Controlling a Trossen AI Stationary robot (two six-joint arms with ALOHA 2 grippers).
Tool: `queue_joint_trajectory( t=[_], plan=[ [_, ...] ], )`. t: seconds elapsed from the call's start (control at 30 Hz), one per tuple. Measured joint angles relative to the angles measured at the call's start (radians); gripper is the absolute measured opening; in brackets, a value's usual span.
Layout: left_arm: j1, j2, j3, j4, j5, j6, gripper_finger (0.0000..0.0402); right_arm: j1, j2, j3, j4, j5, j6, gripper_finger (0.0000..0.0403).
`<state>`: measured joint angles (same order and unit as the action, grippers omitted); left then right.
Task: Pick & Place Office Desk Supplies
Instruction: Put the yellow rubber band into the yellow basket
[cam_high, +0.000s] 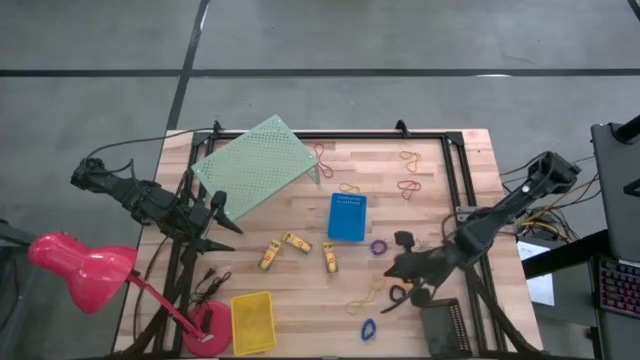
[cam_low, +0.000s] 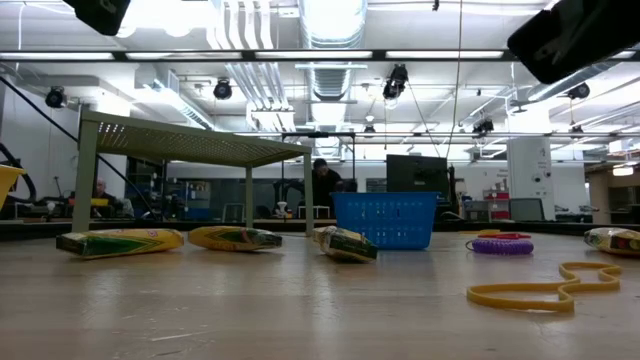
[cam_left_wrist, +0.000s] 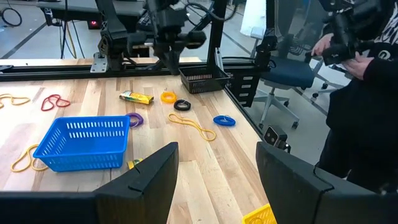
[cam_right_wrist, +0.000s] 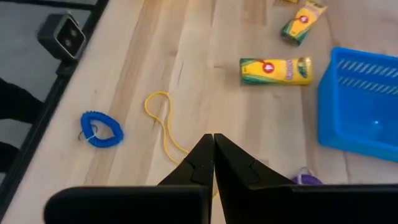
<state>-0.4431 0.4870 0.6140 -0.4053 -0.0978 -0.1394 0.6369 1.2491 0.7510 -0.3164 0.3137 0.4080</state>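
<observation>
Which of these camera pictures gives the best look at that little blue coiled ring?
The right wrist view: the blue ring lies unobstructed on the wood near the table edge, its coils showing. The high view shows it as a tiny loop near the table's front edge. The left wrist view shows it small and farther off. The low view does not show it.

Bare wood lay open across the table (cam_high: 300, 300) near edge, between the yellow bin (cam_high: 252, 322) and the blue ring (cam_high: 368, 328). The blue bin (cam_high: 347, 216) stood mid-table, blocking the centre. The green riser (cam_high: 255, 166) covered the far-left corner. Three yellow pieces (cam_high: 296, 241) lay scattered just left of the blue bin. Rubber bands (cam_high: 412, 185) cluttered the far-right area.
</observation>
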Motion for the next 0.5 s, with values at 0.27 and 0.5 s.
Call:
queue_joint_trajectory(
  t=[0.27,0.5],
  plan=[
    [0.0,0.0,0.0,-0.013,0.0,0.0,0.0221,-0.001,0.17,0.006,0.141,-0.105,0.005,0.0012],
    [0.0,0.0,0.0,-0.018,0.0,0.0,0.0221,0.0,0.237,0.003,0.204,-0.161,-0.015,0.0067]
  ],
)
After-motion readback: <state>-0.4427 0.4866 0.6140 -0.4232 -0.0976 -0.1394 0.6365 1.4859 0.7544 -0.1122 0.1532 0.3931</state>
